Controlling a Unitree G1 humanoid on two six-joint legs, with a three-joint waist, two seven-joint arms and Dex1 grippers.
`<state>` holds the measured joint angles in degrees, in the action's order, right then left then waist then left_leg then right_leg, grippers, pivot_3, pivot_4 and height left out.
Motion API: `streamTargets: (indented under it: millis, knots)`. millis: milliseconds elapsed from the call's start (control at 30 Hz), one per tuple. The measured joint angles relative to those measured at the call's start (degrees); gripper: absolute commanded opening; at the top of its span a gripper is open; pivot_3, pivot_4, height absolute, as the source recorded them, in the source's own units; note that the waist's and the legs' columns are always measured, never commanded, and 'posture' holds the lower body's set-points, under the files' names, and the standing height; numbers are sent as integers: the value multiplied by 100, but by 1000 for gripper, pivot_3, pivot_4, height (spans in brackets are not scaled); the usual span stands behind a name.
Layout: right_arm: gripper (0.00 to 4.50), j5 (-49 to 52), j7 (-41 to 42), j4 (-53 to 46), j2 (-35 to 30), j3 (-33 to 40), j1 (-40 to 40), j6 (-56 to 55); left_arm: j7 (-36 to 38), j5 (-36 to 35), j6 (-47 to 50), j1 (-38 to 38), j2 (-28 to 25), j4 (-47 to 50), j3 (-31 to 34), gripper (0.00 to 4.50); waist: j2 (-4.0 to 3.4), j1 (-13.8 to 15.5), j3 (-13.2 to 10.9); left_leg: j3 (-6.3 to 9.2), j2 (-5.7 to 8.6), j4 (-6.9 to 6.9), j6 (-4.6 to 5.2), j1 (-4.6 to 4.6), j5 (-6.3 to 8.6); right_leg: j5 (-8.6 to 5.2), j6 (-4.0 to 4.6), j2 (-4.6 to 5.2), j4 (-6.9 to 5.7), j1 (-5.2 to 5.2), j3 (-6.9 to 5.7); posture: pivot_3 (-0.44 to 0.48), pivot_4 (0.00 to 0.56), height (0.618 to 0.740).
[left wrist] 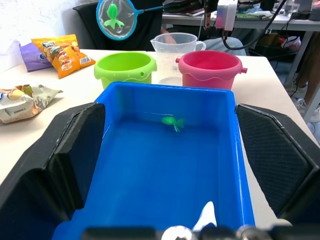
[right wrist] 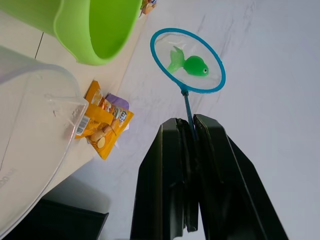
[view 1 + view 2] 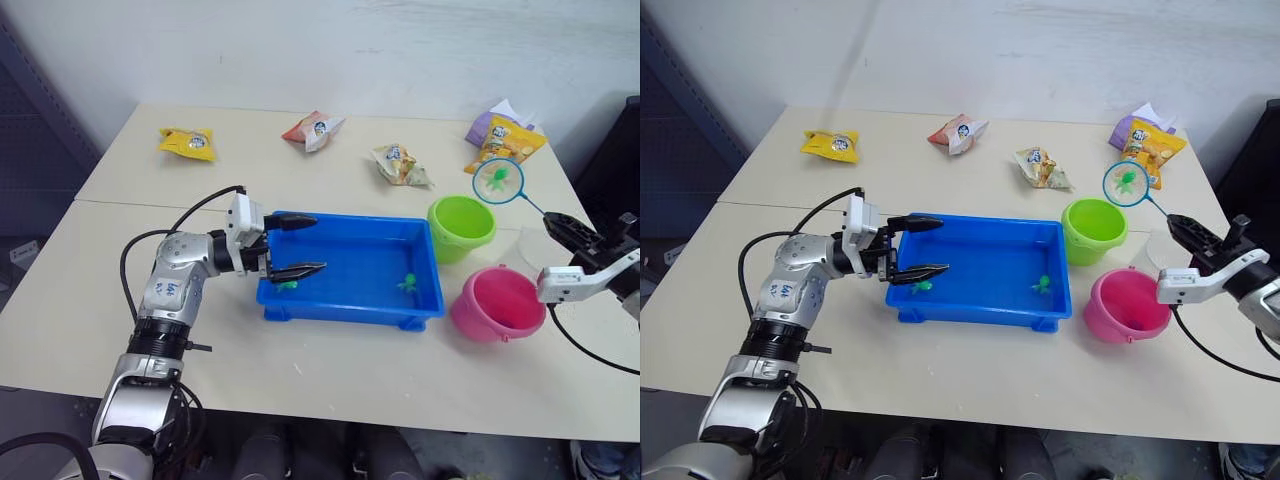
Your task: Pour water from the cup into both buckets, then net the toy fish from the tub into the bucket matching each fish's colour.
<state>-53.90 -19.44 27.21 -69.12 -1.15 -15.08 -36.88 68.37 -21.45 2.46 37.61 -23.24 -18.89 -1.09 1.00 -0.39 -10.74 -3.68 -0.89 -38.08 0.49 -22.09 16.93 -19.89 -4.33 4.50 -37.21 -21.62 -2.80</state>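
We see the right gripper (image 2: 189,150) clenched on the thin handle of the net (image 3: 499,181), which hangs in the air above and just behind the green bucket (image 3: 461,227) with one green fish (image 2: 189,64) lying in its mesh. The pink bucket (image 3: 497,303) stands beside the blue tub (image 3: 349,309), and the clear cup (image 1: 176,56) sits to the right of both buckets. Our left gripper (image 3: 292,247) is spread wide at the tub's left end. Two more green fish (image 3: 408,283) lie inside the tub
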Motion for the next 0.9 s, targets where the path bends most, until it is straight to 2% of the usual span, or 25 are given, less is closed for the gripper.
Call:
streamTargets:
  millis: [500,900]
  knots:
    - [0,-969,-1312,1049,-69,-1235,-921,154,41,92,-73,50,70,-185,-54,4459,-1,-25,0,-5,0,1,-4,0,-2,0,0,-3,-2,-4,2,0,150,738]
    - [0,-1134,-1737,1012,-319,-1517,-1212,21,17,130,-75,177,78,-218,-57,4459,-1,-43,0,-5,-1,1,-7,-1,-4,0,0,-3,-6,-6,4,0,150,738]
